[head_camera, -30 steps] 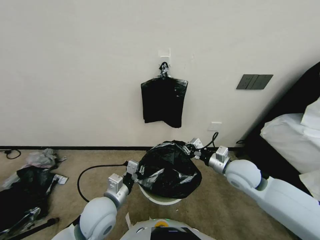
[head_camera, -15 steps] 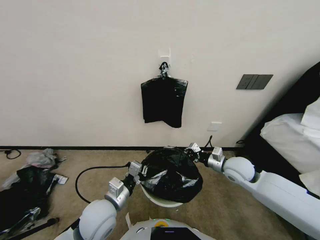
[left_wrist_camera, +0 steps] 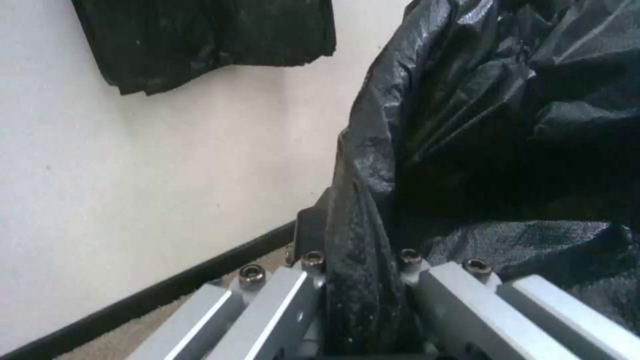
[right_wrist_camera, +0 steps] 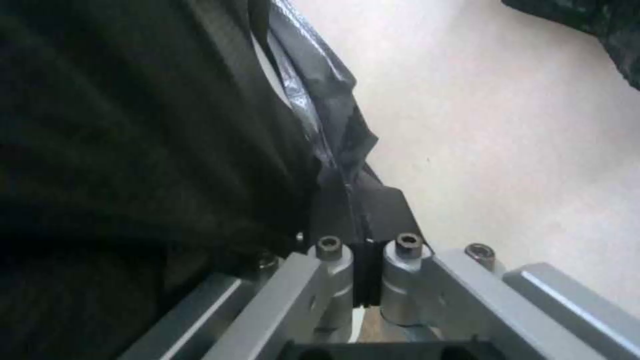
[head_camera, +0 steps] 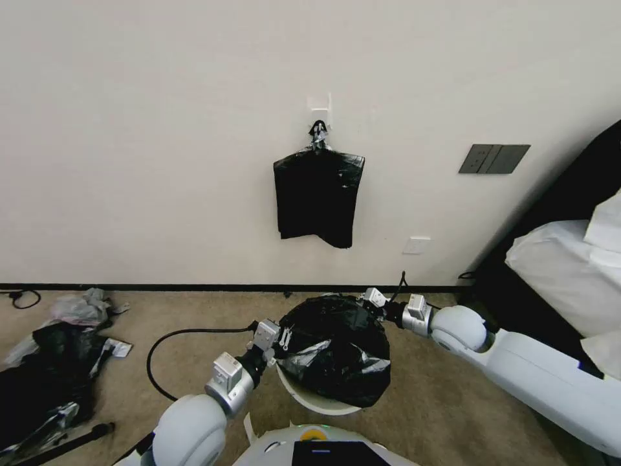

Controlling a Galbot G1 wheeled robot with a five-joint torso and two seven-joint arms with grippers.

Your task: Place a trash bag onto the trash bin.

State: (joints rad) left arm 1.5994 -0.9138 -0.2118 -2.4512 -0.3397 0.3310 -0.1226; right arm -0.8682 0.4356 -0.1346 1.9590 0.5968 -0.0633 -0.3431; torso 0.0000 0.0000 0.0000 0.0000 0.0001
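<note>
The glossy black trash bag [head_camera: 336, 346] billows over the top of the cream-white trash bin [head_camera: 320, 402], whose rim peeks out below it near my base. My left gripper [head_camera: 283, 336] is shut on the bag's left edge, and the left wrist view shows the black film [left_wrist_camera: 363, 280] pinched between its fingers. On the far right side my right gripper [head_camera: 367, 301] is shut on the bag's other edge [right_wrist_camera: 350, 200]. The bag hides most of the bin.
A flat sheaf of black bags [head_camera: 317, 197] hangs from a wall hook. A heap of black and grey plastic litter [head_camera: 48, 353] lies on the carpet at left. A black cable [head_camera: 174, 343] loops behind my left arm. A bed [head_camera: 569, 272] stands at right.
My right gripper has moved down and my left one towards my base with the bag's edges. The bag has come lower over the bin and sits rounder.
</note>
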